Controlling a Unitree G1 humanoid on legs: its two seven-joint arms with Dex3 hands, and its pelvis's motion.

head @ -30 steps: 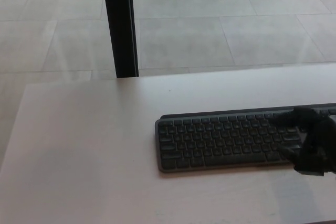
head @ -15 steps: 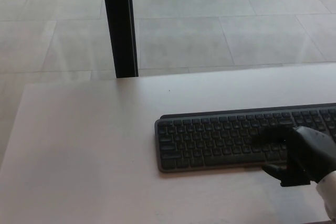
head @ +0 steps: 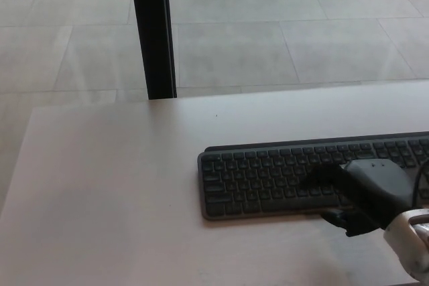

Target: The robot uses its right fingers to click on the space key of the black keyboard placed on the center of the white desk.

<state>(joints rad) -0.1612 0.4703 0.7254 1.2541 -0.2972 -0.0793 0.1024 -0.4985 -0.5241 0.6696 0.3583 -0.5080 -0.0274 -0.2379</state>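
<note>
A black keyboard (head: 268,177) lies on the white desk (head: 120,185), running off the picture's right edge. My right hand (head: 358,195) comes in from the lower right and hovers over the keyboard's lower rows. Its fingers (head: 320,179) stretch left over the keys near the bottom row, and the thumb (head: 335,218) hangs at the keyboard's front edge. It holds nothing. I cannot tell whether a fingertip touches a key. The left hand does not show.
A black vertical post (head: 153,31) stands behind the desk's far edge. Grey tiled floor (head: 288,38) lies beyond. The desk's left edge slants down at the picture's left.
My right hand has moved left along the keyboard and lower in the picture, from its right end toward the middle of the lower rows. The keyboard has not moved.
</note>
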